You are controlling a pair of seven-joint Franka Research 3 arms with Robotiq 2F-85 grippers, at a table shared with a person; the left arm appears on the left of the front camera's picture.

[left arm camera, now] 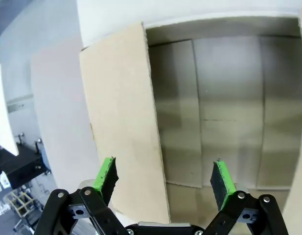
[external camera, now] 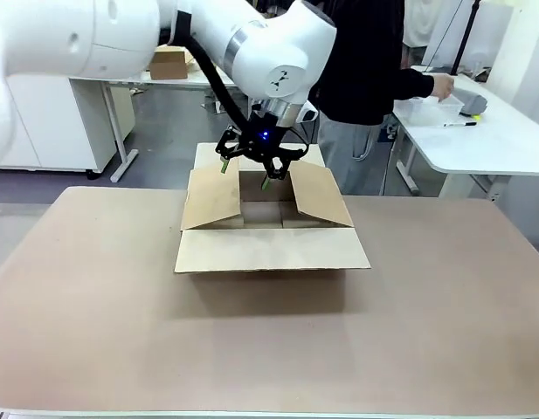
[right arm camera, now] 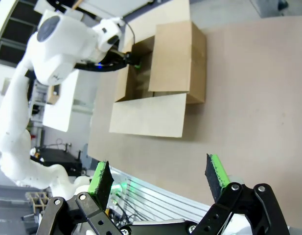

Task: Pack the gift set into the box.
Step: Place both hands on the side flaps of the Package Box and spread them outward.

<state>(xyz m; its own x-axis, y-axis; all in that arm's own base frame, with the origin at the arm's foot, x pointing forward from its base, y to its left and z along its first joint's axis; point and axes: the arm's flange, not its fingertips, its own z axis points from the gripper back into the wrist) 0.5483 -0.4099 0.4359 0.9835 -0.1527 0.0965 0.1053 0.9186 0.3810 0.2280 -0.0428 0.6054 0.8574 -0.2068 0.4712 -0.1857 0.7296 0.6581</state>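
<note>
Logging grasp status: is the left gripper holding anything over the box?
No, the left gripper stands open above the box, with only bare cardboard showing between its green pads.

A wide brown tabletop (external camera: 426, 332) takes up the foreground, matte and evenly lit, with no hard glare. Beyond it the floor (external camera: 164, 153) is smooth and grey. At the far left stands a white cabinet (external camera: 51, 122), and next to it a white desk (external camera: 138, 83) on slim white legs, with a small cardboard box (external camera: 169, 63) on top. On the right, a white table (external camera: 487, 148) with a rounded corner carries a clear plastic container (external camera: 431, 107) and a dark pen (external camera: 459, 124). A thin black pole (external camera: 464, 35) slants up behind it.
</note>
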